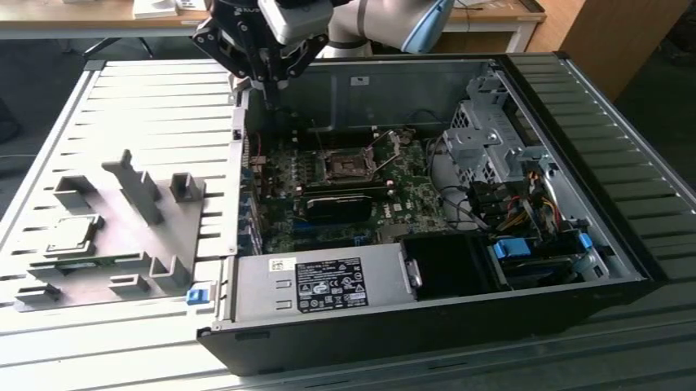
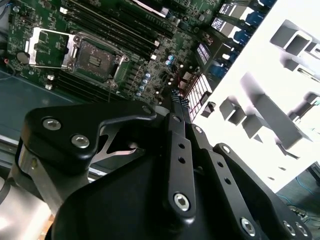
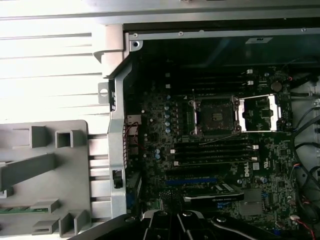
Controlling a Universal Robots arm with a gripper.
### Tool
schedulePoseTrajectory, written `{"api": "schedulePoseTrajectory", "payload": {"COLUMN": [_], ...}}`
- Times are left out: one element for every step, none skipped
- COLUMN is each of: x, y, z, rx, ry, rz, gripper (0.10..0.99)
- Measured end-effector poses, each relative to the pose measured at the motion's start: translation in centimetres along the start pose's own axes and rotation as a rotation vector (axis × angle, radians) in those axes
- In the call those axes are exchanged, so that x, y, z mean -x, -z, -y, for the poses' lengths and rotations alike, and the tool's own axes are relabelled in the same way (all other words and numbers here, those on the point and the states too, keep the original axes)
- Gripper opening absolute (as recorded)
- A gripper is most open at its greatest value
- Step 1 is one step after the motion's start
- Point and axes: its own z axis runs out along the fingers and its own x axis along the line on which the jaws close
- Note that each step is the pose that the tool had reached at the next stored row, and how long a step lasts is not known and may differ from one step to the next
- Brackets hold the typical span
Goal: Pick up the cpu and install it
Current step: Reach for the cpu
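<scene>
- Gripper (image 1: 267,99): fingers pressed together, holding nothing, poised above the open computer case (image 1: 435,334).
- Near it, below: dark socket frame (image 1: 350,167), lid flipped back.
- Well apart from it, outside the case: the cpu (image 1: 71,234), flat on a grey fixture tray (image 1: 129,240).

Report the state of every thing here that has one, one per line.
cpu: lying flat on the grey fixture, outside the case, unheld.
socket: open, empty, cover plate swung aside.
computer case: lying on its side, panel off.
gripper: shut, empty, above the case's edge.
</scene>
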Motion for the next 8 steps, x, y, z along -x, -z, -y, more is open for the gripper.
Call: {"api": "schedulePoseTrajectory", "payload": {"x": [-0.03,-0.07,-0.11,-0.15,-0.20,-0.26,-0.33,-0.41], "y": [0.00,-0.01,-0.01,-0.01,-0.01,-0.02,-0.02,-0.03], "z": [0.00,0.01,0.01,0.01,0.02,0.02,0.03,0.03], "rx": [0.000,0.000,0.000,0.000,0.000,0.000,0.000,0.000], "ry": [0.000,0.000,0.000,0.000,0.000,0.000,0.000,0.000], "rz": [0.0000,0.0000,0.0000,0.0000,-0.0001,0.0000,0.0000,0.0000], "gripper": [0.106,0.106,0.106,0.106,0.106,0.106,0.106,0.106]}}
